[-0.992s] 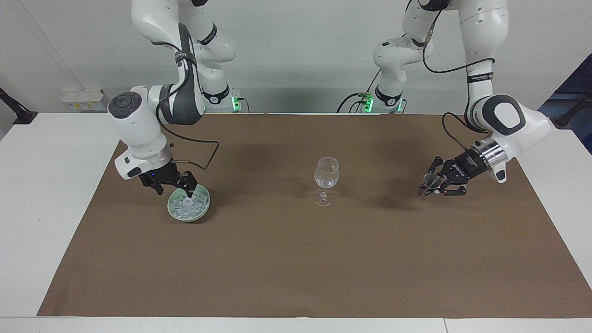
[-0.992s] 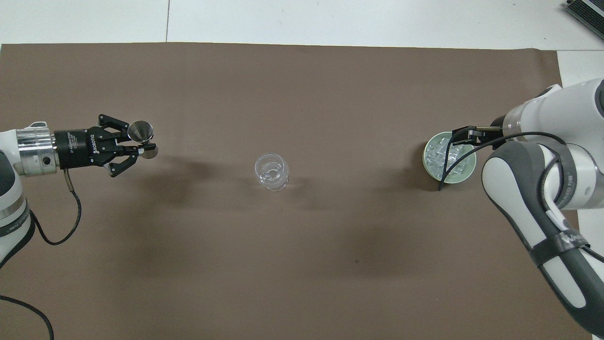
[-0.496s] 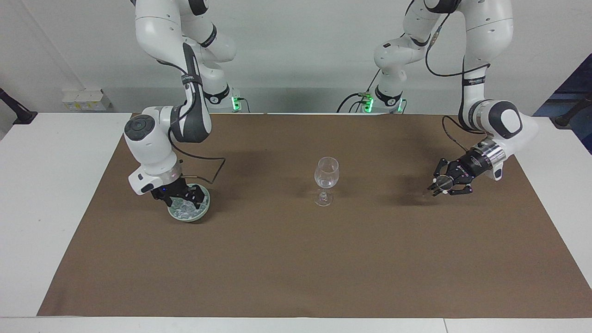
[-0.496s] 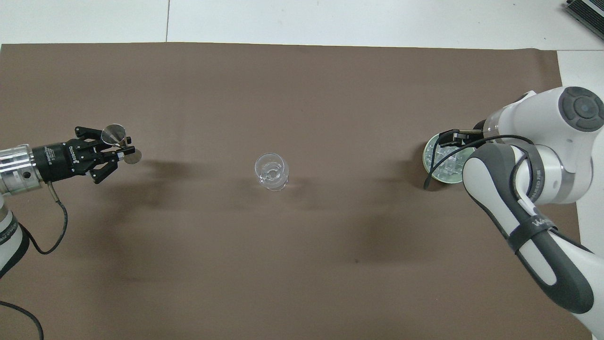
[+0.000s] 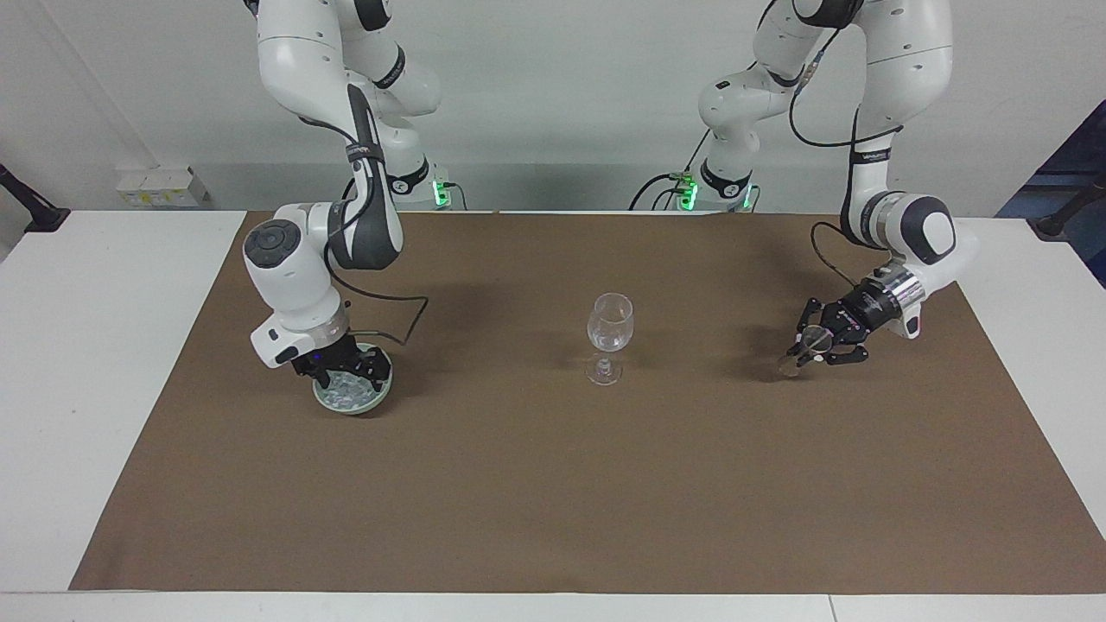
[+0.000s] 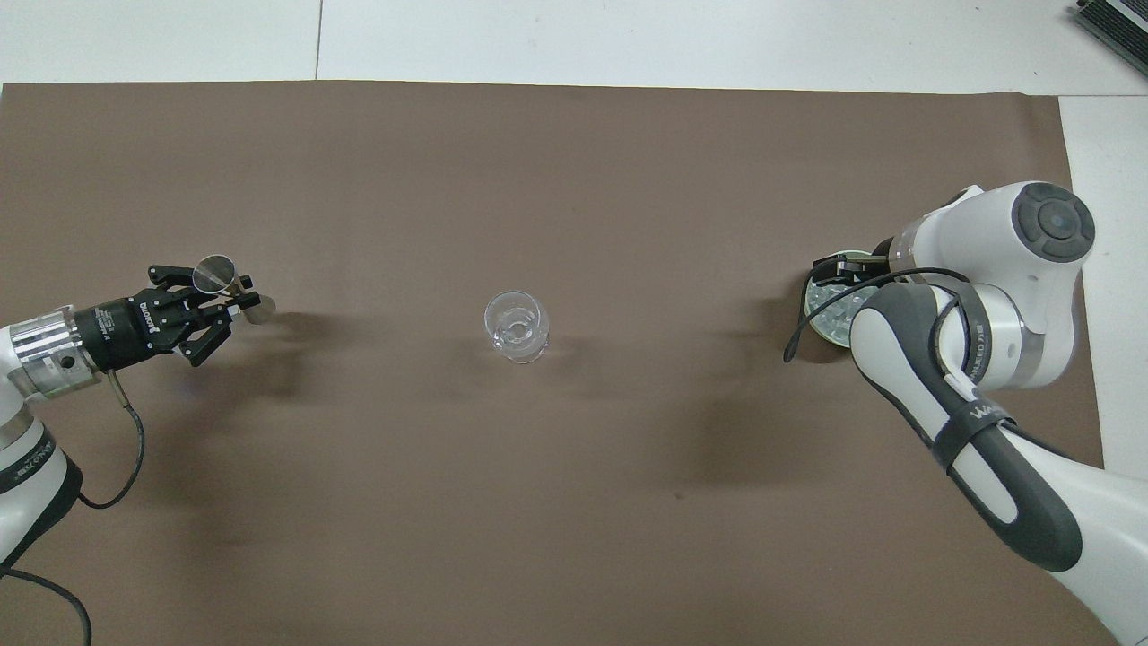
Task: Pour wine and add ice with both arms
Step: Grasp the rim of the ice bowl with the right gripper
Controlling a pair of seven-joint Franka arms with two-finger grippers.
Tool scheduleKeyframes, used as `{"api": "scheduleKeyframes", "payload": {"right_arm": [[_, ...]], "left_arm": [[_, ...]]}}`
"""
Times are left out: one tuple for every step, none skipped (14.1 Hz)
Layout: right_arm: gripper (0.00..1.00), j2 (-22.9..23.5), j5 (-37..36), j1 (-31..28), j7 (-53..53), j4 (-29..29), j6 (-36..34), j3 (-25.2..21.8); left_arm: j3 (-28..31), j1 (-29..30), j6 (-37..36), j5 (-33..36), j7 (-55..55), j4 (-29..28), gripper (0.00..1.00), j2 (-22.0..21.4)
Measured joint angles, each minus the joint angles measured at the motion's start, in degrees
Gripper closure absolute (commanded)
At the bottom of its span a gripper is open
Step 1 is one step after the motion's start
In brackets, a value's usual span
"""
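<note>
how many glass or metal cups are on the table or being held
2: a wine glass standing mid-table, and a small metal cup held low by the left claw at its end of the table. None seems hidden.

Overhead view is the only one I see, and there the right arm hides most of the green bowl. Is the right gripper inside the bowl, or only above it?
Observer: Inside. The right gripper is down in the bowl, its fingers open among the ice.
Operator: And the left gripper, how high does it hang?
Observer: Low. The left gripper, shut on the metal jigger, hangs about a hand's width above the mat. The jigger does not touch it.
</note>
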Motion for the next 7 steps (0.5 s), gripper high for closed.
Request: {"api": "scheduleKeyframes", "payload": {"right_arm": [[0.00,0.0,0.0,0.0,0.0,0.0,-0.1,0.0],[0.00,-0.1,0.0,0.0,0.0,0.0,-0.3,0.0],[0.00,-0.2,0.0,0.0,-0.1,0.0,-0.8,0.0],[0.00,-0.4,0.0,0.0,-0.4,0.0,-1.4,0.0],[0.06,-0.6,0.0,0.0,-0.9,0.0,-2.1,0.0],[0.13,-0.9,0.0,-0.1,-1.4,0.0,-2.8,-0.1],[0.16,-1.1,0.0,-0.2,-1.8,0.0,-3.2,-0.2]], "left_arm": [[0.0,0.0,0.0,0.0,0.4,-0.2,1.00,0.0],[0.0,0.0,0.0,0.0,0.7,-0.4,1.00,0.0],[0.0,0.0,0.1,0.0,1.1,-0.6,1.00,0.0],[0.0,0.0,0.1,0.0,1.8,-0.7,1.00,0.0],[0.0,0.0,0.2,0.0,2.7,-1.1,1.00,0.0],[0.0,0.0,0.3,0.0,3.5,-1.5,1.00,0.1],[0.0,0.0,0.4,0.0,4.0,-1.8,1.00,0.2]]}}
